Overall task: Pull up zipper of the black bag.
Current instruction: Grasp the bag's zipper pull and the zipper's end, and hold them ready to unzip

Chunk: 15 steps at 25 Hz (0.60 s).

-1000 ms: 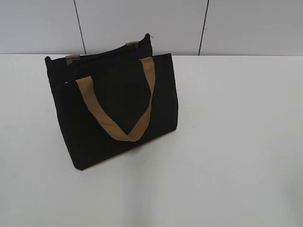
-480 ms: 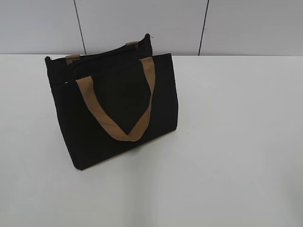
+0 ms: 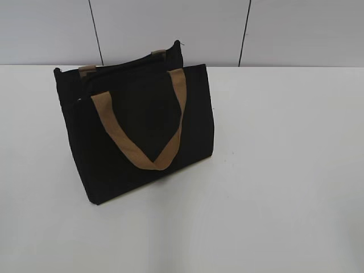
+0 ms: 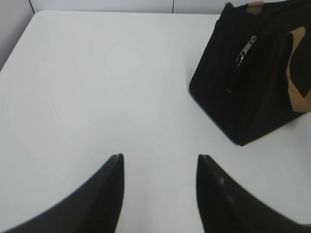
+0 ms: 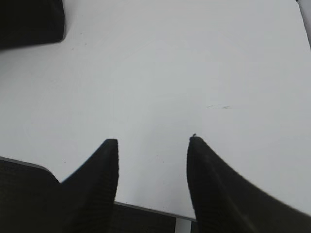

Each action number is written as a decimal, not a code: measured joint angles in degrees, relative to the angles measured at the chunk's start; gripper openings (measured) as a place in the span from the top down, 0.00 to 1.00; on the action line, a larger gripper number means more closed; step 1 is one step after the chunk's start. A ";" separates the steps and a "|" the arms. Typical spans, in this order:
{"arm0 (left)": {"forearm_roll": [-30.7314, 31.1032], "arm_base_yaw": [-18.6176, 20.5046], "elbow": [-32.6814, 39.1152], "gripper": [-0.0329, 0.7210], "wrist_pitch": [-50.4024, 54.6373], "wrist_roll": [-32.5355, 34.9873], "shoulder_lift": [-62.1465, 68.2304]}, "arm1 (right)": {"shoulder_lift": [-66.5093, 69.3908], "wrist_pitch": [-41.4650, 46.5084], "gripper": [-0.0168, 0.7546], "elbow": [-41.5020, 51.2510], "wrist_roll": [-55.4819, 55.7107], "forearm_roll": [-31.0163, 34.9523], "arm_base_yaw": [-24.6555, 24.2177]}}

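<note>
At lower frame in both wrist views, the left gripper (image 4: 159, 162) and right gripper (image 5: 153, 145) hang spread apart over bare white table (image 4: 97, 87); upper right, the black bag (image 4: 262, 87) shows its silver zipper (image 4: 246, 48).
</note>
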 joint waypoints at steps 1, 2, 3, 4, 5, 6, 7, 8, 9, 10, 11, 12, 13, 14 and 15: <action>0.00 0.00 0.00 0.36 -0.06 0.00 1.81 | 0.00 0.00 0.52 0.00 0.00 0.00 0.00; 0.00 0.00 0.00 0.33 -0.06 0.00 3.87 | 0.00 0.00 0.52 0.00 0.00 0.00 0.00; 0.00 0.00 0.00 0.31 -0.25 0.00 5.70 | 0.00 0.00 0.52 0.00 0.00 0.00 0.00; 0.00 0.00 -0.18 0.30 -0.79 0.25 7.97 | 0.00 0.00 0.52 0.00 0.00 0.00 0.00; 0.03 0.00 -0.45 0.29 -1.88 0.87 10.02 | 0.00 0.00 0.52 0.00 0.00 0.00 0.00; 0.03 0.00 -0.76 0.28 -3.38 1.60 11.63 | 0.00 0.00 0.52 0.00 0.00 0.00 0.00; -0.03 0.00 -1.00 0.28 -6.00 2.44 13.31 | 0.00 0.00 0.52 0.00 0.12 0.00 0.00; -0.27 0.00 -1.07 0.28 -9.22 3.33 14.88 | 0.00 0.00 0.52 0.00 0.44 0.00 0.00; -0.60 0.00 -1.13 0.28 -12.63 4.70 16.50 | 0.00 0.00 0.52 0.00 1.16 0.00 0.00; -0.96 0.00 -1.13 0.28 -15.35 5.93 17.95 | 0.00 0.00 0.52 0.00 1.58 0.00 0.00; -1.62 0.00 -1.13 0.27 -18.35 7.47 19.83 | 0.10 0.00 0.52 0.00 1.95 0.00 0.00; -2.65 0.00 -1.13 0.27 -21.11 9.31 21.90 | 0.52 0.00 0.52 0.00 2.15 0.00 0.00; -3.95 0.00 -1.13 0.27 -23.21 11.59 23.73 | 1.53 0.00 0.52 0.00 2.26 0.00 0.00; -5.99 0.00 -1.13 0.27 -25.39 13.93 25.93 | 2.58 0.00 0.52 0.00 2.26 0.00 0.00; -8.57 0.00 -1.13 0.27 -27.12 17.28 28.21 | 3.96 -0.07 0.52 0.00 2.26 0.00 0.00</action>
